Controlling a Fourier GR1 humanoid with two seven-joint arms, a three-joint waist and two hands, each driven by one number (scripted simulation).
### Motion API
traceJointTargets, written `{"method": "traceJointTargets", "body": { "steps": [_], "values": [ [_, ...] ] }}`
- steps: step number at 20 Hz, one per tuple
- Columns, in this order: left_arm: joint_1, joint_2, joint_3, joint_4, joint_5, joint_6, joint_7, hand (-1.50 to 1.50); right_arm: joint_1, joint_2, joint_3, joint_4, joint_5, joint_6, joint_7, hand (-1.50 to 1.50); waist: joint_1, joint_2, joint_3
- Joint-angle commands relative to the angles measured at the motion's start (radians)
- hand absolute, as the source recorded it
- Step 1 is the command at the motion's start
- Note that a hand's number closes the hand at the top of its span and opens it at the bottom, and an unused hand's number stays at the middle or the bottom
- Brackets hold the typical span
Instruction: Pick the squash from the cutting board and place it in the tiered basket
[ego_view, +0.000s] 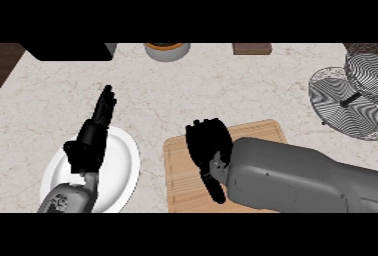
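A wooden cutting board (258, 132) lies at the middle of the marble counter. My right hand (207, 147) hovers over its left part, palm down, fingers relaxed and pointing away, thumb spread toward the near edge. No squash shows anywhere; it may be hidden under this hand. The wire tiered basket (345, 107) stands at the far right, its upper tier (365, 61) by the picture's edge. My left hand (94, 135) rests open over the white plate, fingers straight.
A white plate (122, 172) lies at the lower left under my left forearm. At the back stand a black appliance (70, 51), a grey pot with an orange top (167, 50) and a brown block (252, 48). Bare counter lies between board and basket.
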Motion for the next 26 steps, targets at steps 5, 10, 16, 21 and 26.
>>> {"method": "traceJointTargets", "body": {
  "steps": [5, 10, 16, 21, 26],
  "values": [
    [0.021, -0.002, -0.002, -0.042, -0.021, -0.006, 0.011, 0.0, 0.06, 0.064, 0.011, 0.108, 0.095, 0.051, 0.083, -1.5, 0.008, 0.002, 0.0],
    [-0.032, -0.061, -0.027, 0.001, -0.067, 0.036, 0.05, 0.0, 0.092, 0.046, -0.029, 0.116, 0.14, 0.076, 0.046, -1.5, -0.002, 0.002, 0.001],
    [-0.02, -0.026, 0.011, -0.032, -0.045, -0.013, 0.061, 0.0, 0.18, 0.09, -0.046, 0.129, 0.214, 0.071, 0.045, -1.5, 0.0, 0.001, 0.0],
    [0.004, -0.038, 0.028, 0.005, -0.045, -0.023, 0.001, 0.0, 0.263, 0.085, -0.082, 0.084, 0.271, 0.064, 0.058, -1.5, -0.005, 0.0, 0.0],
    [0.002, -0.047, 0.034, 0.001, -0.063, -0.027, 0.004, 0.0, 0.282, 0.139, -0.139, 0.125, 0.358, 0.078, 0.037, -1.5, 0.0, 0.002, 0.0]
  ]
}}
